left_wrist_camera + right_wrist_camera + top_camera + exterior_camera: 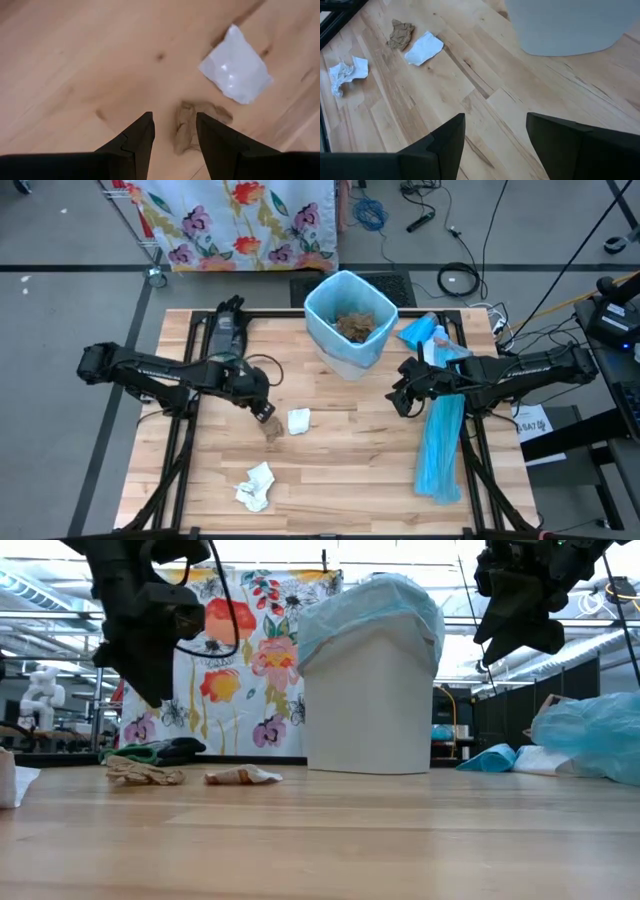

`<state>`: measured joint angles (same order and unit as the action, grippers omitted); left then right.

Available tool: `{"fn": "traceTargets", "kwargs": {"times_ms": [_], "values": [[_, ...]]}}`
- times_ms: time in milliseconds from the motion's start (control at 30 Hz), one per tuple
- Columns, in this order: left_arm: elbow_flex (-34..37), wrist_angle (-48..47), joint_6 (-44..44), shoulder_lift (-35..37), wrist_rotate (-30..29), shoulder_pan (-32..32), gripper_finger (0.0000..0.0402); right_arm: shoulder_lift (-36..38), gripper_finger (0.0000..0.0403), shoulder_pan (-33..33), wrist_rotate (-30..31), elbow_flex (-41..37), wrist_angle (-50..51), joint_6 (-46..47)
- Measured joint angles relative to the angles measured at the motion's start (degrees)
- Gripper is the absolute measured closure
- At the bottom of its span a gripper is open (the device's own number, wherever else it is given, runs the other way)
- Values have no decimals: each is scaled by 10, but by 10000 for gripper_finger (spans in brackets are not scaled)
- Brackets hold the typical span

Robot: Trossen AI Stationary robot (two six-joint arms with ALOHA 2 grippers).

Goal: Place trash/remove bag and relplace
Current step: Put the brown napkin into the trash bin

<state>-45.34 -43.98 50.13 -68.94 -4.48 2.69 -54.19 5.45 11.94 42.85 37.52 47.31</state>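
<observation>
A white trash bin (349, 322) with a pale-blue bag liner stands at the table's far middle, brown paper wads inside. On the table lie a brown paper wad (272, 430), a white tissue (298, 420) and a larger crumpled white wad (255, 487). My left gripper (263, 413) is open above the brown wad (192, 127), clear of it. My right gripper (403, 397) is open and empty, raised right of the bin.
A long light-blue plastic strip (440, 445) lies along the table's right side, with blue and white bags (428, 335) behind it. A dark glove-like thing (226, 330) lies at the far left. A floral cloth (240, 220) hangs beyond the table.
</observation>
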Motion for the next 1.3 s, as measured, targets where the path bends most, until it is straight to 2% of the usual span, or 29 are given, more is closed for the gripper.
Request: {"fn": "traceTargets", "kwargs": {"times_ms": [133, 400, 700, 800, 933, 967, 1300], "values": [[0, 19, -31, -31, 8, 12, 251, 0, 200, 0, 0, 0, 0, 0], [0, 36, -88, -135, 74, 34, 251, 0, 200, 0, 0, 0, 0, 0], [-2, 103, -104, -239, 69, 53, 251, 0, 200, 0, 0, 0, 0, 0], [-9, 119, -94, -258, 71, 53, 275, 0, 200, 0, 0, 0, 0, 0], [-21, 125, -91, -255, 75, 53, 376, 0, 200, 0, 0, 0, 0, 0], [-26, 122, -89, -251, 74, 53, 387, 0, 200, 0, 0, 0, 0, 0], [-122, 98, -55, -162, 57, 54, 399, 0, 200, 0, 0, 0, 0, 0]]}}
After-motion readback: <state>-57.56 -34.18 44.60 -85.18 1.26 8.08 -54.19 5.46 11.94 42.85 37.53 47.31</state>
